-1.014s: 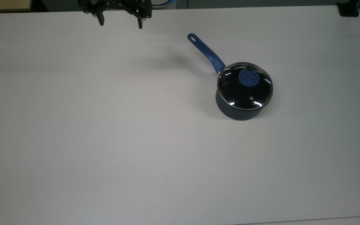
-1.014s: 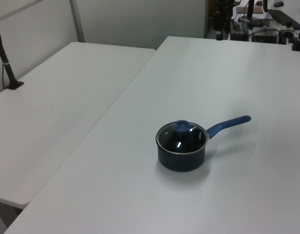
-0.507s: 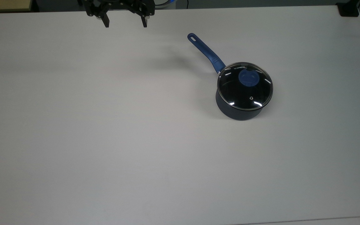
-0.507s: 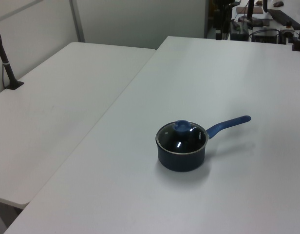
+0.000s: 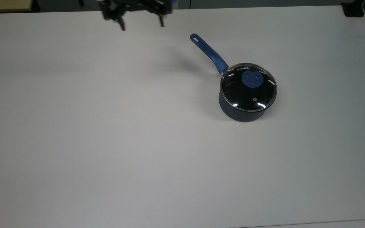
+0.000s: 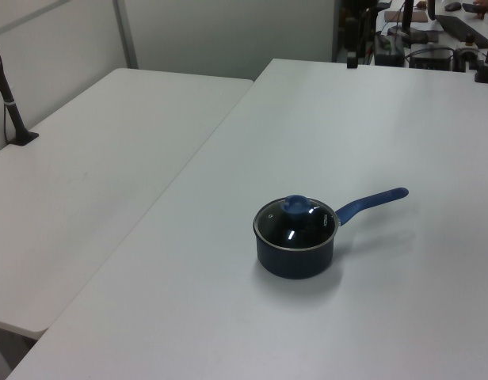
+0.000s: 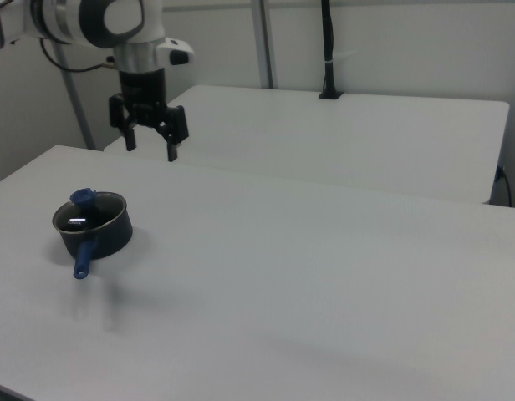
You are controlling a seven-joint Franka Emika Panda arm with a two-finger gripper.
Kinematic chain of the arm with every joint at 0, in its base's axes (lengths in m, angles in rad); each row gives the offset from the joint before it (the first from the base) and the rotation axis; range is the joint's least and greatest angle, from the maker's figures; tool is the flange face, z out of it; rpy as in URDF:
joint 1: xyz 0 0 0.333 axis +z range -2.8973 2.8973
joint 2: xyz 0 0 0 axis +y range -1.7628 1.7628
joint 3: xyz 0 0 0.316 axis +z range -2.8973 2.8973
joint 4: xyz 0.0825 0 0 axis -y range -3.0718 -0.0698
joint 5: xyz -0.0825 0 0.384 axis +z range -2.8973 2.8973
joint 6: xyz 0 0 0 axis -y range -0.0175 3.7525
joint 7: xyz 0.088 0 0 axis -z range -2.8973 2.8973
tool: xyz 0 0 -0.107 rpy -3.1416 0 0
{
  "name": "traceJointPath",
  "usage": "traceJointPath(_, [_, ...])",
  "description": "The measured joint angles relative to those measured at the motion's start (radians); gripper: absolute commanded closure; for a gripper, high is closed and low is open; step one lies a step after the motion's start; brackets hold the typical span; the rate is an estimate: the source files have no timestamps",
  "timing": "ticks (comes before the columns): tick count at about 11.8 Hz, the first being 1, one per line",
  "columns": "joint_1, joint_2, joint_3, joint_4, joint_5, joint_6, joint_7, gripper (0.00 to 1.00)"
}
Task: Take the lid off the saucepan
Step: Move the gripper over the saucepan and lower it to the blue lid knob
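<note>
Right view: the pincer (image 7: 150,149) hangs spread above the surface's (image 7: 324,276) edge; top view shows lid (image 5: 248,87) seated on saucepan (image 5: 238,113).

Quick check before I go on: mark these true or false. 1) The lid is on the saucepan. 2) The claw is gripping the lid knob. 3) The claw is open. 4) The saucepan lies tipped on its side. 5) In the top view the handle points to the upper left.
1) True: the lid sits on the saucepan.
2) False: the claw is empty, far from the knob, near the table's far edge in the top view.
3) True: its fingers stand apart.
4) False: it stands upright on the table.
5) True: the handle runs to the top view's upper left.
</note>
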Motion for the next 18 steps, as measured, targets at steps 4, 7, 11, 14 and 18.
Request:
traceJointPath(4, [0.117, 0.024, 0.004, -0.004, 0.004, 0.007, 0.0, 0.0])
traceJointPath(7, [0.229, 0.033, 0.006, -0.004, 0.006, 0.05, 0.032, 0.0])
traceJointPath(11, [0.399, 0.117, 0.006, -0.006, 0.006, 0.182, 0.155, 0.0])
traceJointPath(14, [0.46, 0.222, 0.005, -0.006, -0.003, 0.348, 0.233, 0.0])
traceJointPath(18, [0.471, 0.266, -0.001, -0.001, -0.016, 0.376, 0.247, 0.0])
